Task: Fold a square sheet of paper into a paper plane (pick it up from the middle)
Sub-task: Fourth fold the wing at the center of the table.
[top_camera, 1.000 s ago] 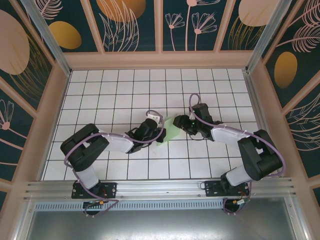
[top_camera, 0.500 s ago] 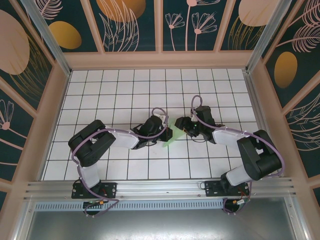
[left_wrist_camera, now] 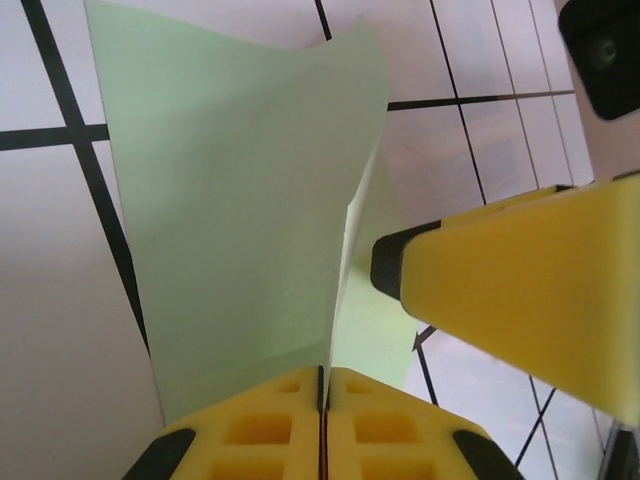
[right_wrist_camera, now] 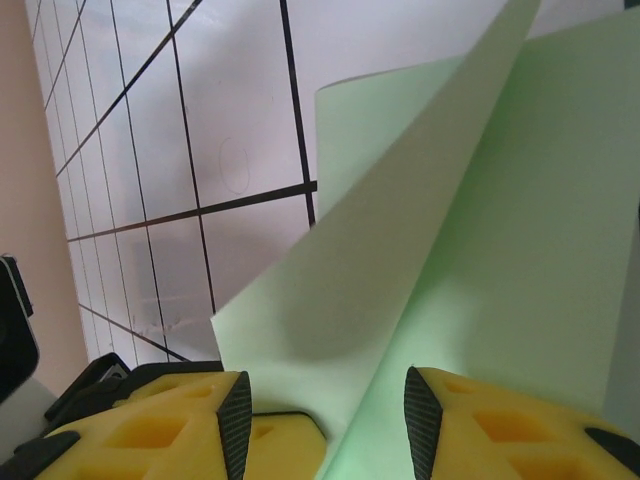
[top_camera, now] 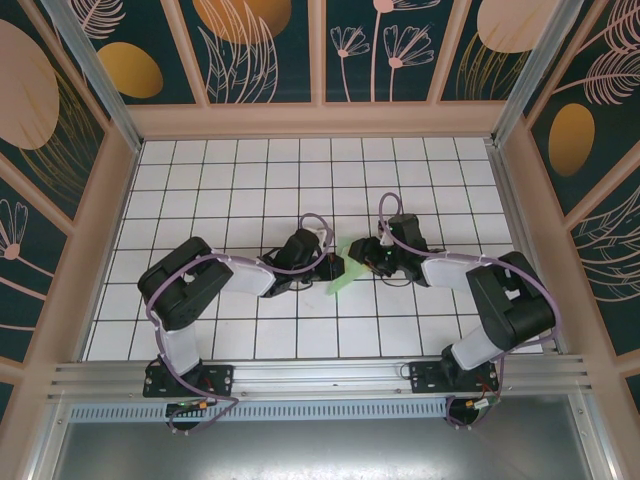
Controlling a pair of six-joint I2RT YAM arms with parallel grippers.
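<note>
**Paper pinched on its fold, second pincer straddling it**

The paper (top_camera: 340, 268) is standing up off the white tiled counter (top_camera: 200, 180), between the two arms near the middle of the grid. It is folded, so its halves are leaning together. Our left pincer (left_wrist_camera: 322, 385) is pressing its jaws together on the folded edge. Our right pincer (right_wrist_camera: 322, 415) is standing spread, with one jaw on each side of the fold.

To do this step well, we judge that the right jaws should be meeting the ridge squarely, with both layers lined up. The left grip should be holding firm so the thin sheet is not twisting or slipping.

From overhead we are seeing the paper as a small green sliver, its layers too small to tell apart. The left wrist view is showing the sheet entering the seam between the jaws, with one right jaw just beside it. The right wrist view is showing two layers running through the gap.
</note>
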